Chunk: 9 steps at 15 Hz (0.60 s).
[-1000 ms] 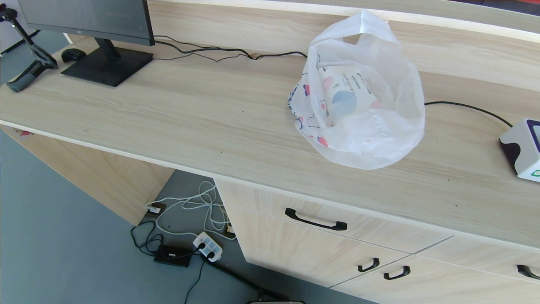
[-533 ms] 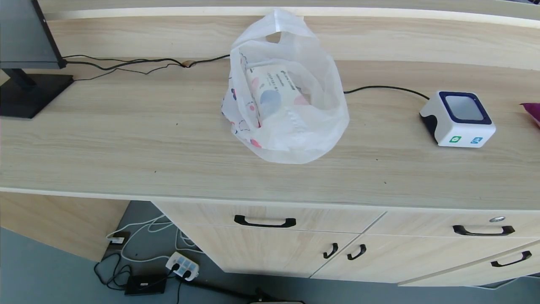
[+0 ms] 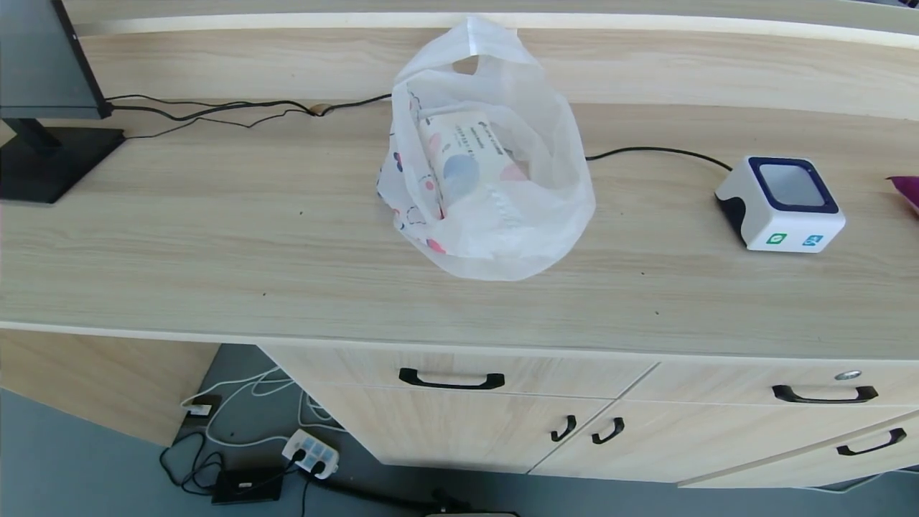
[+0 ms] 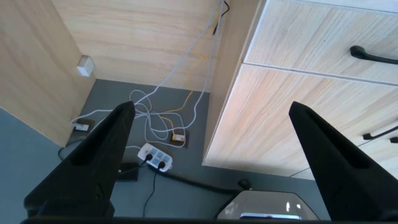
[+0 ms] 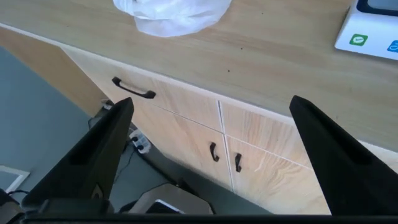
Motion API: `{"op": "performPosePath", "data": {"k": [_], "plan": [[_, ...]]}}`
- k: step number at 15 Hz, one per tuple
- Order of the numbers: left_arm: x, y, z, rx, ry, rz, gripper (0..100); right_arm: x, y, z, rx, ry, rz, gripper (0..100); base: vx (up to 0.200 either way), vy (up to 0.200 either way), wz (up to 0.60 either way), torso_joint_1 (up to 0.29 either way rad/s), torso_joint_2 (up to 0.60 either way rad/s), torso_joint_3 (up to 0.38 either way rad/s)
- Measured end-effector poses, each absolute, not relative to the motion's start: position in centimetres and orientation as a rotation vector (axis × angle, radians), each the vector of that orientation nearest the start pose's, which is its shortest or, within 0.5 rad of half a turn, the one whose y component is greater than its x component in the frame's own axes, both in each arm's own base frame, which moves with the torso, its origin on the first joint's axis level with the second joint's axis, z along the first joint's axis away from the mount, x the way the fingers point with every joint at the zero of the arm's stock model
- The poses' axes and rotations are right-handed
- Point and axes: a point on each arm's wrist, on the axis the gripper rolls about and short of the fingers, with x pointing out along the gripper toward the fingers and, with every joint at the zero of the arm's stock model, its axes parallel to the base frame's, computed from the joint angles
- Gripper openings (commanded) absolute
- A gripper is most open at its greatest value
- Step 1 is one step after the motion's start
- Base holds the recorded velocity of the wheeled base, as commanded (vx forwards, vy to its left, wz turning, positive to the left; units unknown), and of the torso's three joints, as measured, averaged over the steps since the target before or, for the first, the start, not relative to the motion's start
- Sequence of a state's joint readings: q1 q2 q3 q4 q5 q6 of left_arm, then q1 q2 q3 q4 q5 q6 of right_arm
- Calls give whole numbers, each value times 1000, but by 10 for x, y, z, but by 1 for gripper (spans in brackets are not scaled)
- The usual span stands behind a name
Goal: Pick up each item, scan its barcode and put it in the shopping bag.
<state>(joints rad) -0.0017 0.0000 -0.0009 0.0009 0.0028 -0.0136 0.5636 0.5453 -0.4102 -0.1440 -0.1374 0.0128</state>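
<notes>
The shopping bag (image 3: 502,215) stands upper middle in the head view, on the surface (image 3: 215,244), with its handles up against the raised back ledge (image 3: 287,64). A patterned pack (image 3: 463,161) lies inside it, seen through the thin plastic; its print is too small to make out.

Bare wood runs wide from the bag to the monitor (image 3: 39,57) at the upper left corner, which the frame cuts off. A narrower bare stretch lies between the bag and the scanner (image 3: 782,205) at the right. The scanner's black cable (image 3: 646,149) runs behind the bag. At the right edge a purple thing (image 3: 906,188) is cut off, and I cannot tell what it is. The front edge of the surface crosses the lower middle, with drawers (image 3: 452,373) below it.

The left wrist view gives the space under the surface. There the left tool (image 4: 211,107), fingers spread wide apart, hangs beside the cupboard fronts above a power strip (image 4: 155,157) and loose cables on the floor. In the right wrist view the right tool (image 5: 211,100), also spread wide apart, hangs before the drawer fronts. The bag's underside and a corner of the scanner are cut off at that frame's edge.
</notes>
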Motion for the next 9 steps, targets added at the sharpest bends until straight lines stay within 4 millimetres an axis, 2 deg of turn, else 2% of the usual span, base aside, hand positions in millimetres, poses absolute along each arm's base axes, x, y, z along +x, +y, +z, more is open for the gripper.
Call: {"op": "performPosePath", "data": {"k": [4,9], "plan": [[-23,0,76,-14,0,3,100,32,12,208,74,24,293,100,0,-200,0,8,5,5],[-23,0,76,-14,0,2,100,37,12,217,139,22,246,100,0,-200,0,3,0,0]]}}
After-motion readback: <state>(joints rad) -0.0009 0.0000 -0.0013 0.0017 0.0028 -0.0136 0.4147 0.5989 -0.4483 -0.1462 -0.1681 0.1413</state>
